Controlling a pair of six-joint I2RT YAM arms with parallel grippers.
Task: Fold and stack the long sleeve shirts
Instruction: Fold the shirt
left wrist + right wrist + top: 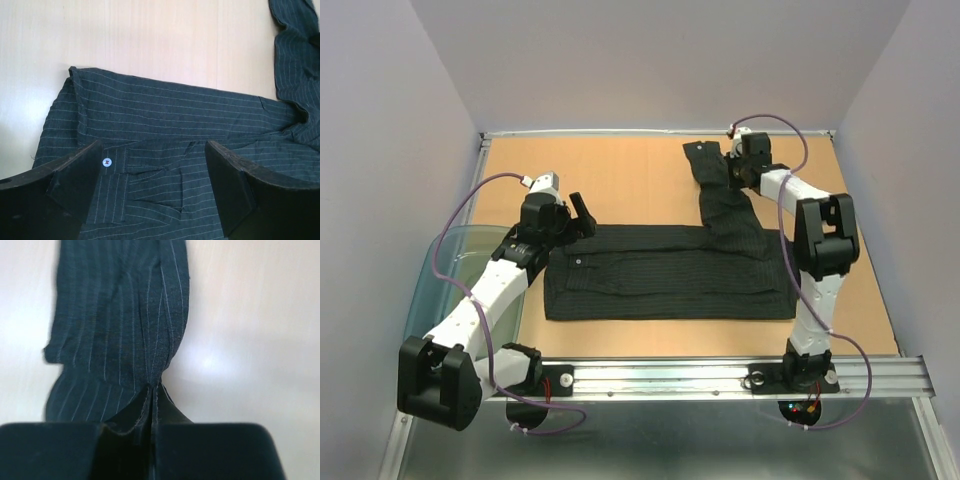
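black pinstriped shirt [670,285] lies folded flat mid-table [620,170], its lower left hidden by the left gripper's fingers [75,175] in the wrist view. left gripper [580,214] hovers over its left end, jaws wide apart. farther back, right gripper [150,412] is clamped on the sleeve [718,195], which hides the fingertips.

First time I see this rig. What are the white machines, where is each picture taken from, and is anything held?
Two white robot arms are bolted at the near edge of a wooden table. The wide picture looks down from above and behind them; the other two come from cameras on each wrist. A black pinstriped shirt lies partly folded on the table, one sleeve stretched away. The right fingers are shut on that sleeve. The left fingers are open above the shirt, holding nothing. A translucent tub sits at the left.
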